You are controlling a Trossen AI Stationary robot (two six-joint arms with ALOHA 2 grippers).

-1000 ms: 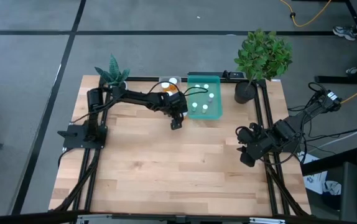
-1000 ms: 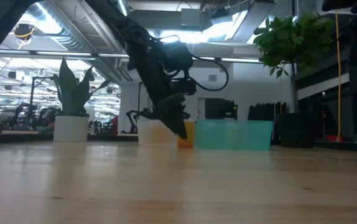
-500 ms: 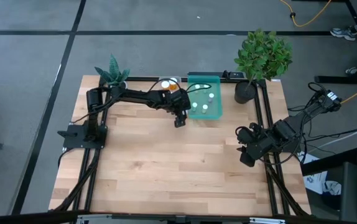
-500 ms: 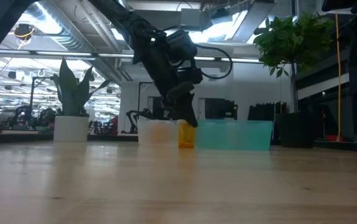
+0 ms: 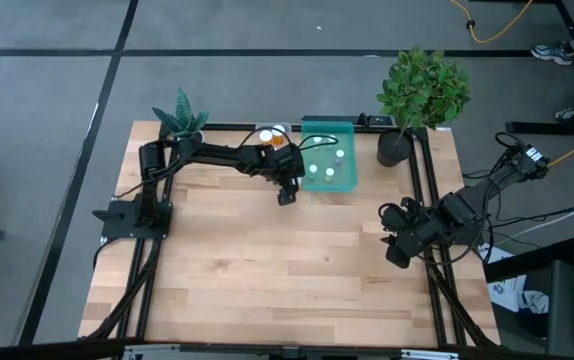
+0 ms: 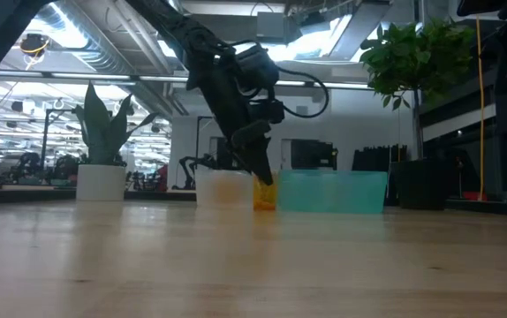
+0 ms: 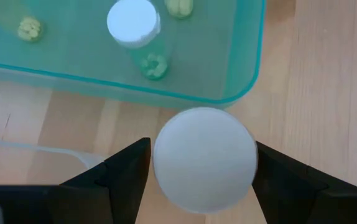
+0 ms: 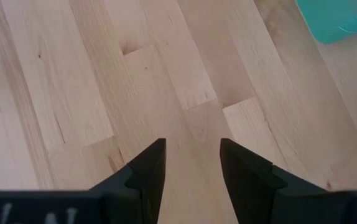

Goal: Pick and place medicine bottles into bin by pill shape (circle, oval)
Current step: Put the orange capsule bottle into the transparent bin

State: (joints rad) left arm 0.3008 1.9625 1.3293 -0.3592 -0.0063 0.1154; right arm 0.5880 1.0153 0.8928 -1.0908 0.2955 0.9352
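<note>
Several bottles sit in the teal bin (image 5: 328,160); our left pincer (image 7: 197,171) is open around one bottle (image 7: 204,160) beside it, right pincer (image 8: 190,163) apart, idle.

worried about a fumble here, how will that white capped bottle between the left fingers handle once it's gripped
The bottle looks round and smooth, so it may slip in the left gripper. Small, likely light. Dropped on its side it could roll; the teal bin walls aren't around it to stop it.
</note>
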